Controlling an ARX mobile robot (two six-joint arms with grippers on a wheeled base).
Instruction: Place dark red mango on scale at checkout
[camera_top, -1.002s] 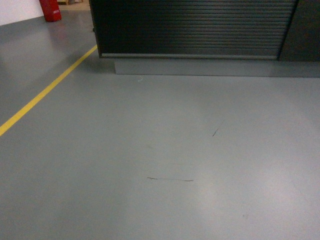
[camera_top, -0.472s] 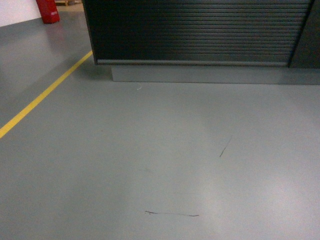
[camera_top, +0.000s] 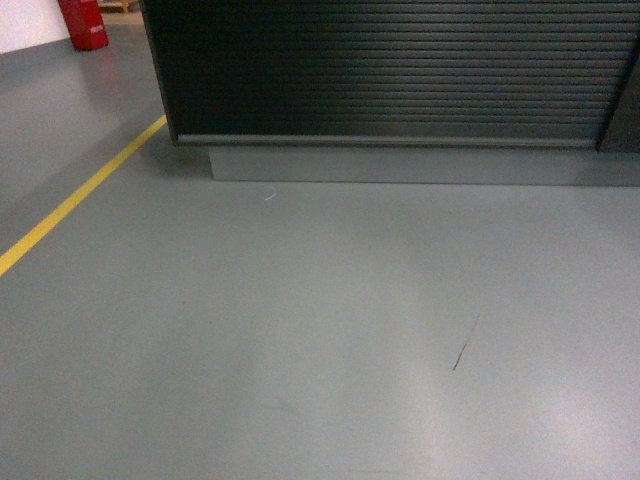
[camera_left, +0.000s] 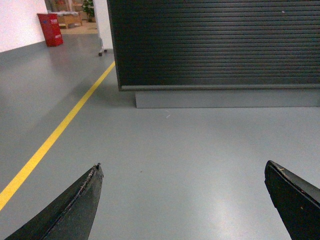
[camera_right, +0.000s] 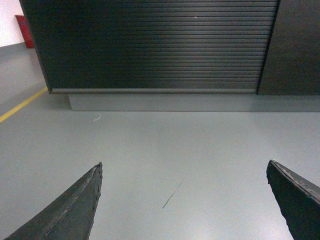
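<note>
Checkout (camera_top: 390, 70) shows no readable writing; left gripper (camera_left: 185, 200) and right gripper (camera_right: 185, 200) spread, holding nothing.

Smooth grey floor (camera_top: 300, 330) with a soft satin sheen, faintly reflective, marked by a thin dark scuff (camera_top: 463, 347). Painted yellow floor line (camera_top: 75, 200), flat and matt. Dark brown-black checkout counter front (camera_top: 390, 70) of fine horizontal slats, ribbed, low-gloss, catching dim highlights along the ridges. Plain matt grey plinth (camera_top: 390, 165) beneath, smooth. Black left gripper fingers (camera_left: 75, 210), matt, slightly rough and worn pale along the edges; black right gripper fingers (camera_right: 75, 210) alike. Glossy red bin (camera_left: 50, 29), material unclear.
</note>
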